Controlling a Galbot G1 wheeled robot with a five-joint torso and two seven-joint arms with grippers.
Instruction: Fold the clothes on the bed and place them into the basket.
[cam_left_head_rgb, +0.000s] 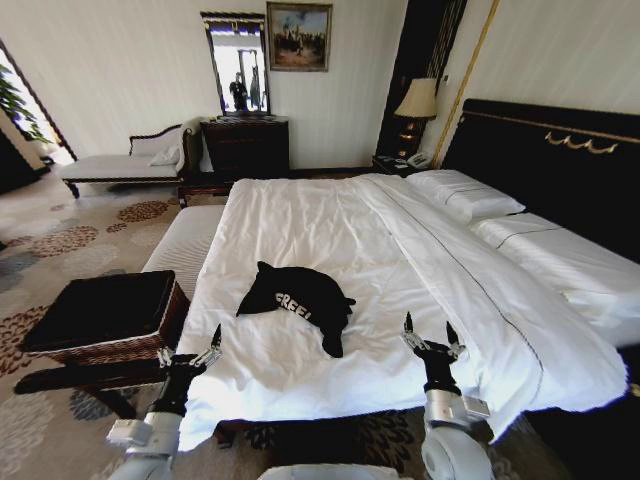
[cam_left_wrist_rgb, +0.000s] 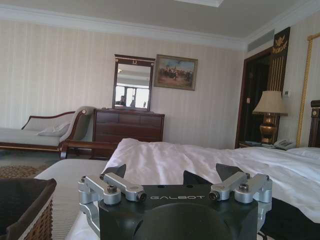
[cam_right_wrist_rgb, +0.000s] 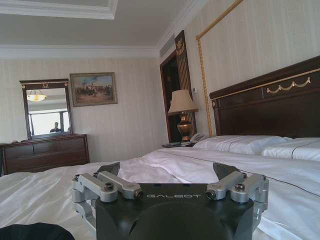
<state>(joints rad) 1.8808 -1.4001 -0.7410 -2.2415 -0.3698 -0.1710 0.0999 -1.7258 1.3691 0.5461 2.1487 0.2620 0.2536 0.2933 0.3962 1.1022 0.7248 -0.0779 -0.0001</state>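
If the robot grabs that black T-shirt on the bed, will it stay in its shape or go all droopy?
Probably droopy: the black T-shirt already lies crumpled in soft folds on the bed. It looks light, so it should lift easily. Pushed, it would likely bunch up rather than slide flat. Both the left gripper and right gripper are open nearby.

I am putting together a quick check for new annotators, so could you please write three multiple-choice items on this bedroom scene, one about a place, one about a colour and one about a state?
1. Where does the T-shirt lie?
A. In the basket
B. On the bed, between the two hands
C. On the pillows

2. What colour is the T-shirt?
A. White
B. Red
C. Black with white lettering

3. How are the left hand and right hand?
A. Both open, holding nothing
B. Both shut on the T-shirt
C. Left open, right shut

Answers:
1 B: it sits crumpled on the bed, near the foot end.
2 C: the white letters show on black fabric.
3 A: both sets of fingers are spread, short of the shirt.
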